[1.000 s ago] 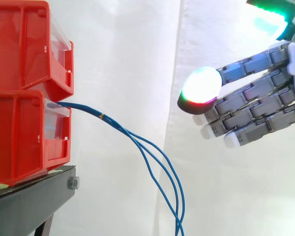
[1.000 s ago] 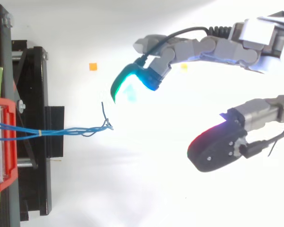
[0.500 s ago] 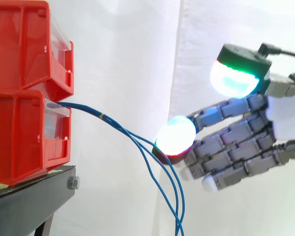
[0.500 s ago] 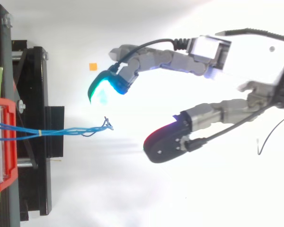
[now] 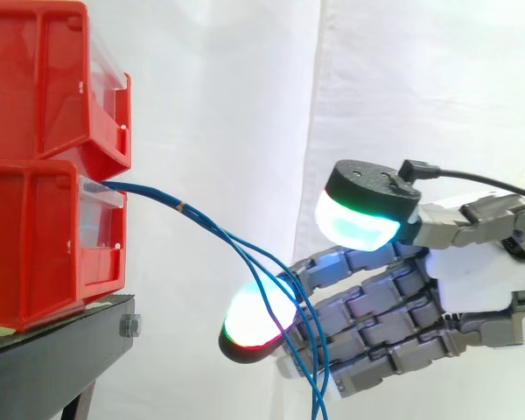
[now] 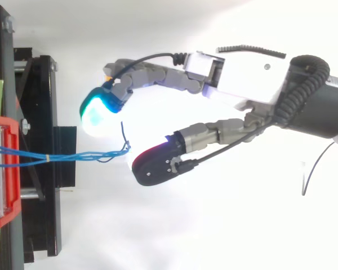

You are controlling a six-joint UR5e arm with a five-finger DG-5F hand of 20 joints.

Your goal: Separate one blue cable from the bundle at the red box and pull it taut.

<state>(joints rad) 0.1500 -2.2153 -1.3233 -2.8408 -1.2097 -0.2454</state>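
At the left of the side view, the blue cables (image 5: 154, 198) leave the front of the lower red bin (image 5: 35, 236), which sits on the black stand (image 5: 52, 367) beneath the upper red bin (image 5: 35, 79). Bound by a yellow tie (image 5: 182, 208) near the bin, they droop rightward and part into separate strands. The hand (image 5: 472, 271) reaches in from the right, its fingers (image 5: 376, 315) spread apart and clamped on nothing. The strands cross in front of the fingers, below the thumb (image 5: 359, 219); contact cannot be told. Seen from above, the cables (image 6: 73, 156) end in the gap between a finger's cyan pad (image 6: 97, 112) and the thumb.
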